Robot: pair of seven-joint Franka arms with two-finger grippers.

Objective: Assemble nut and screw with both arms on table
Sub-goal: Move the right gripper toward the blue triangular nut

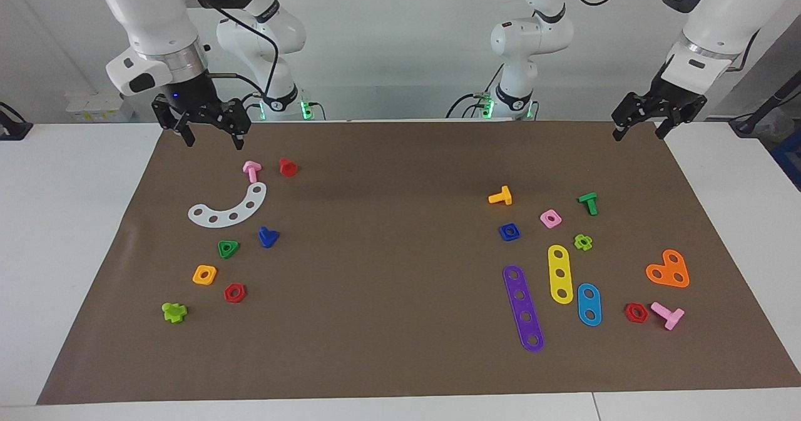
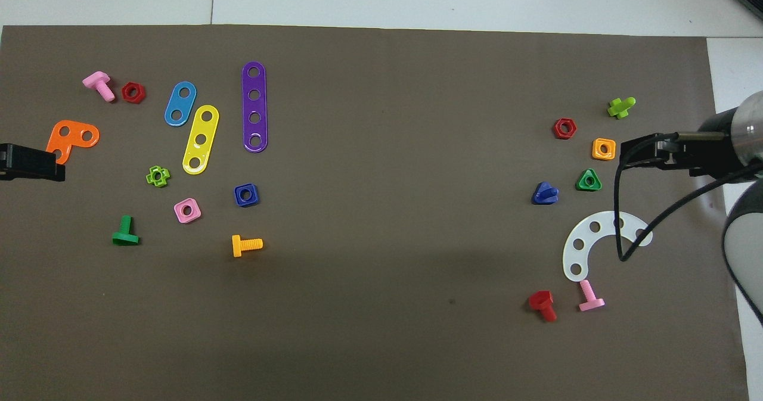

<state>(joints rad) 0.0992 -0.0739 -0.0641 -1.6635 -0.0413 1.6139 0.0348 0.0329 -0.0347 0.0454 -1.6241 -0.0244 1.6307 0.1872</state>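
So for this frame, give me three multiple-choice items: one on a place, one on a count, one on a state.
1. The blue nut lies toward which arm's end of the table?
A. left arm's B. right arm's C. dead centre
2. How many red hex nuts are there?
A. one B. two C. four
3. How is the blue screw now?
A. threaded into the nut B. held in a tool C. lying loose on the mat

A: it sits with the straight strips.
B: one at each end.
C: both tools, left and right, hang open and empty.

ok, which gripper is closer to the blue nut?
Left. The left gripper hangs over the mat edge at the blue nut's end; the right gripper is over the other end.
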